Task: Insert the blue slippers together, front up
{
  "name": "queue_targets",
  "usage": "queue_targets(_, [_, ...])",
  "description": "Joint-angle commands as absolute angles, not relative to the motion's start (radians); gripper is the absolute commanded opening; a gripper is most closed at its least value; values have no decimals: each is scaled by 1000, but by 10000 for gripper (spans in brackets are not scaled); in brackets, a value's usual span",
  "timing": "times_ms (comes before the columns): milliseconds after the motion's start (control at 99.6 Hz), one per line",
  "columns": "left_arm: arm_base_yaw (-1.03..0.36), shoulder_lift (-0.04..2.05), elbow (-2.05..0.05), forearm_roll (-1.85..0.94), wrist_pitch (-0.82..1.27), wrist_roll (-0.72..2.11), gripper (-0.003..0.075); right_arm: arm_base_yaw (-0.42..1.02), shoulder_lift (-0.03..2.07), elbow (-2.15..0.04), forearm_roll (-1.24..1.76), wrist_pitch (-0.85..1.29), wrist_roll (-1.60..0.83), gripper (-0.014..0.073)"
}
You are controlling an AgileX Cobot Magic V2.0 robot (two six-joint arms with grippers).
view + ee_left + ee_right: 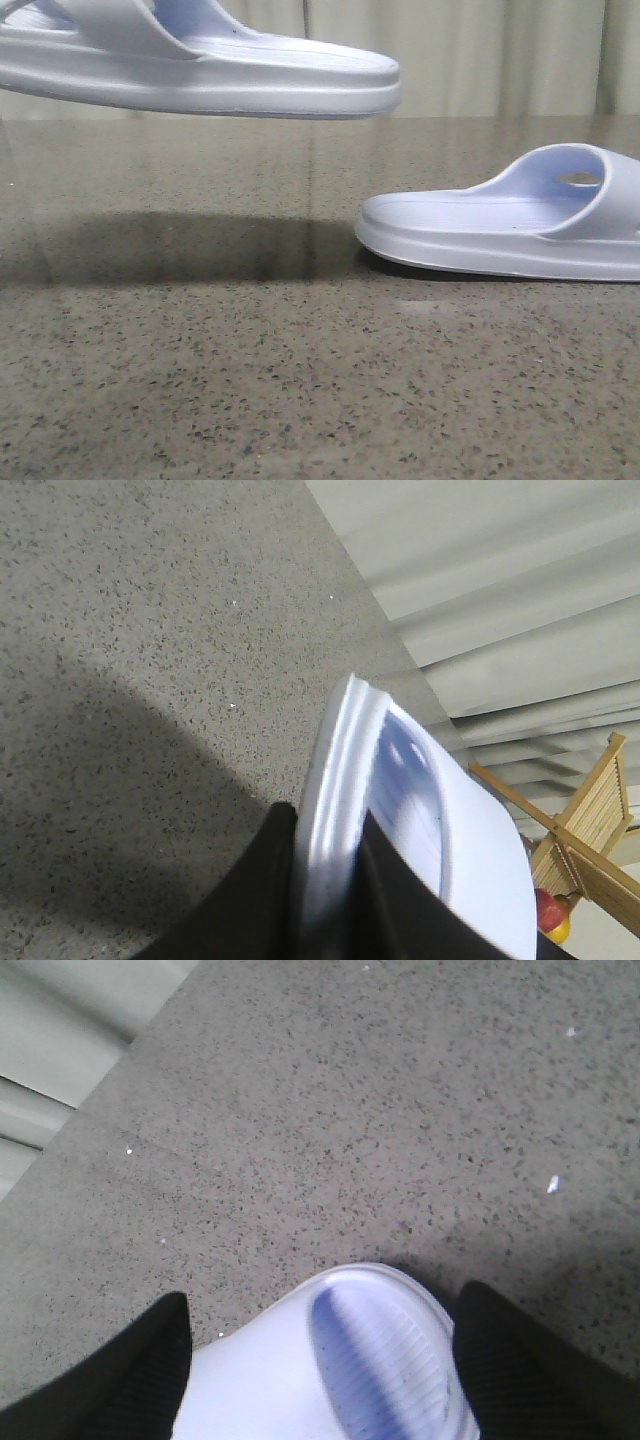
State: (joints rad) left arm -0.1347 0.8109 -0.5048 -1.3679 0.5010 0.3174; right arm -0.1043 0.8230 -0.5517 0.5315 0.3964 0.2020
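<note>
One pale blue slipper (200, 70) hangs in the air at the upper left of the front view, roughly level, with its rounded end pointing right. My left gripper (330, 885) is shut on this slipper's (420, 810) thick sole edge, with one black finger on each side. The other slipper (500, 230) lies sole down on the table at the right, its strap toward the right edge. My right gripper (320, 1360) is open and straddles this slipper (340, 1360), one finger (150, 1360) on each side of its rounded end. Neither gripper shows in the front view.
The speckled grey-brown stone tabletop (250, 380) fills the foreground. A pale curtain (480, 50) hangs behind it. A wooden rack (590, 820) and a red and yellow object (550, 915) stand beyond the table edge in the left wrist view.
</note>
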Motion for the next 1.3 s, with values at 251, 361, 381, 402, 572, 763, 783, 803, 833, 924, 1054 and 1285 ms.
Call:
queue_targets(251, [-143, 805, -540, -1405, 496, 319, 16, -114, 875, -561, 566, 380, 204, 477])
queue_targets(361, [-143, 805, -540, -1405, 498, 319, 16, -114, 907, -561, 566, 382, 204, 477])
queue_targets(381, [-143, 805, -540, -1405, 498, 319, 16, -114, 911, -561, 566, 382, 204, 477])
queue_targets(402, [-143, 805, -540, -1405, 498, 319, 16, -114, 916, -561, 566, 380, 204, 477])
queue_targets(572, [-143, 805, -540, -1405, 498, 319, 16, -114, 944, -561, 566, 371, 204, 477])
queue_targets(763, [-143, 805, -540, -1404, 498, 319, 16, -114, 957, -560, 571, 364, 204, 477])
queue_targets(783, [-143, 805, -540, -1404, 498, 319, 16, -114, 959, -560, 571, 364, 204, 477])
queue_targets(803, [-143, 805, -540, -1404, 498, 319, 16, -114, 960, -559, 571, 363, 204, 477])
queue_targets(833, [-143, 805, -540, -1404, 498, 319, 16, -114, 962, -559, 571, 363, 204, 477])
queue_targets(924, [-143, 805, -540, -1404, 494, 319, 16, -114, 973, -559, 571, 361, 204, 477])
queue_targets(1054, [-143, 805, -540, -1404, 494, 319, 16, -114, 995, -559, 571, 359, 204, 476])
queue_targets(1285, [-143, 805, -540, -1403, 494, 319, 16, -114, 1019, -559, 591, 340, 204, 476])
